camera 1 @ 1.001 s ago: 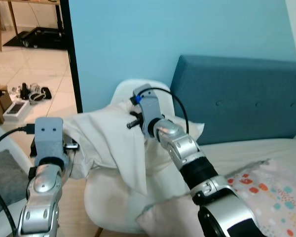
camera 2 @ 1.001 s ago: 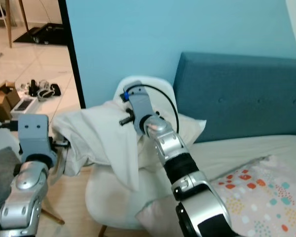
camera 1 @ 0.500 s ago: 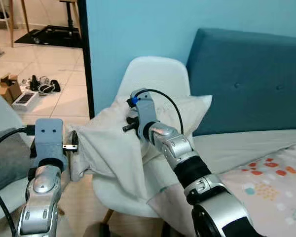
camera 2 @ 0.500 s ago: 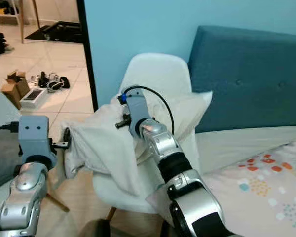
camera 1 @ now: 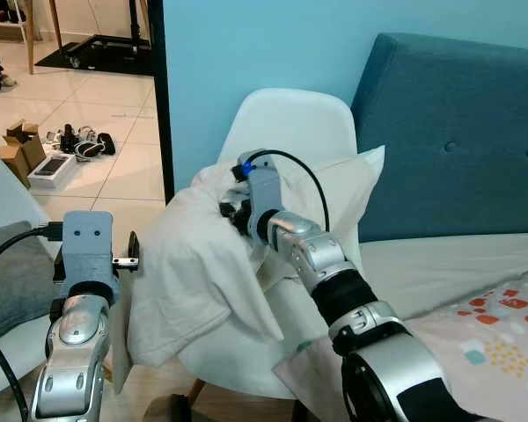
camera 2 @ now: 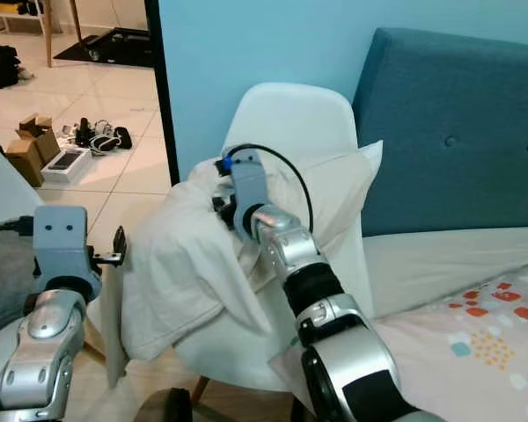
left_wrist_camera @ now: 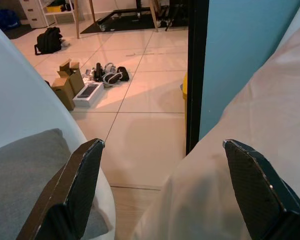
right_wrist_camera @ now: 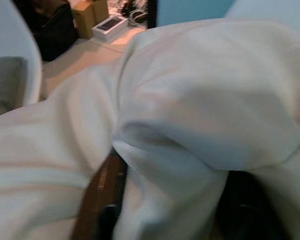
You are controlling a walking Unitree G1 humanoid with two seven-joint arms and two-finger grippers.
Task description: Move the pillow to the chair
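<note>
Resting on white chair (camera 1: 286, 123): pillow (camera 1: 202, 264) | tiled floor (camera 1: 79, 97) | blue wall (camera 1: 264, 44)

Both eye views look forward and down from the head, sharing the white chair (camera 1: 286, 123) at 12 o'clock. The left wrist view faces along its fingers (left_wrist_camera: 80, 180) toward the tiled floor (left_wrist_camera: 140, 100). The right wrist view sits pressed close against the pillow (right_wrist_camera: 190, 100).

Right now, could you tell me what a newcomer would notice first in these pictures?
The big white pillow slumped over the white chair beside the blue headboard, with the right gripper buried in its fabric. The left gripper is open beside its hanging edge.
</note>
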